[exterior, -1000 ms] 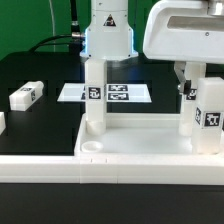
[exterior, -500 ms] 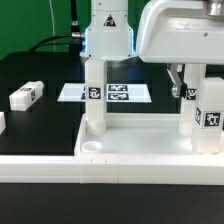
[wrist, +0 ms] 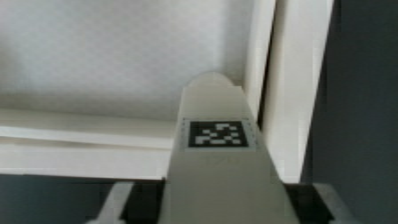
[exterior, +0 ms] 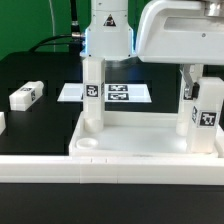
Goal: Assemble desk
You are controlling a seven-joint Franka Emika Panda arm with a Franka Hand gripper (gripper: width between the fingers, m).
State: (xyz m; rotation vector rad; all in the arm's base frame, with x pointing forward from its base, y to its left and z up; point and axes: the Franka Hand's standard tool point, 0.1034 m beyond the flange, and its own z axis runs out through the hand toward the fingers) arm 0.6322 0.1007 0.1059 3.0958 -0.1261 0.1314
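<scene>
Leg (wrist: 217, 140) upright between end effector (exterior: 196, 92) fingers, over desk top (exterior: 140, 148)

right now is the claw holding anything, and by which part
The claw is closed on a white desk leg standing in the desktop, gripping its upper end.

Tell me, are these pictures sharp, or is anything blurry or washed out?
Exterior view: fairly sharp, the marker board tags readable, though the white desk top is bright with little shading. Wrist view: soft and blurred, the leg runs up the centre of the frame, its tag grainy.
</scene>
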